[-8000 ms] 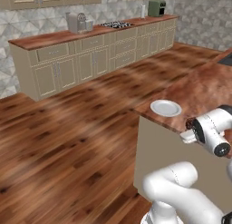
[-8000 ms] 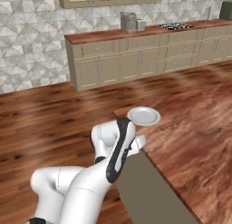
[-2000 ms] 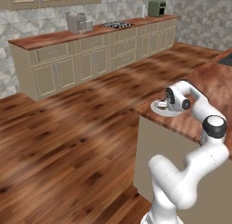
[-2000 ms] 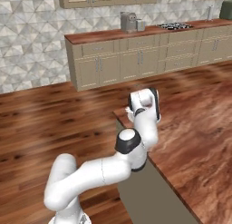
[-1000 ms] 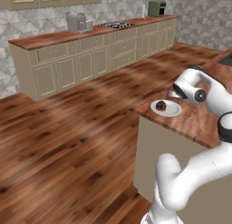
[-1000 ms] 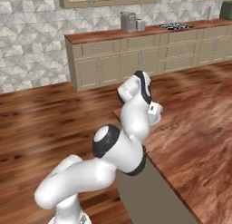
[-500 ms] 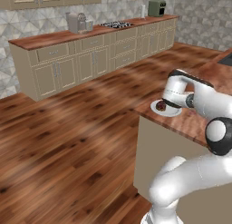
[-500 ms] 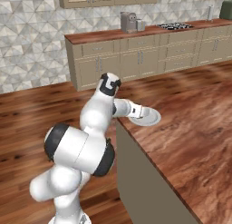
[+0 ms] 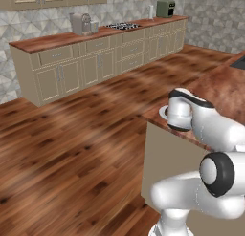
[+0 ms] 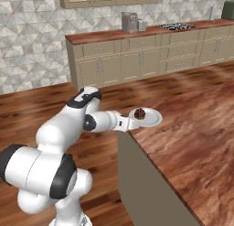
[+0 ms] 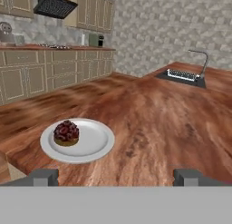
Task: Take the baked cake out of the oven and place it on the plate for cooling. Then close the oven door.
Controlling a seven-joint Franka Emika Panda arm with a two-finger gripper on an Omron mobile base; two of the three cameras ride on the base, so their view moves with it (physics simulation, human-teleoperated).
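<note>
The baked cake, small and dark reddish-brown, sits on the round white plate near the corner of the wooden island counter. From the right base view the cake rests left of centre on the plate. My gripper is open with nothing between its fingers, level with the counter and just off its edge. The cake is ahead of it and to the left. My hand reaches in from the left, close beside the plate. My arm covers most of the plate in the left base view. The oven and its door are out of view.
The island counter runs right and back, with a sink and tap at its far end. Its side panel drops to the wood floor. A row of cabinets with a hob and a coffee machine lines the far wall.
My arm has swung round and the hand has drawn back from above the plate to the counter's edge. The cake stays on the plate. The gripper stays open.
</note>
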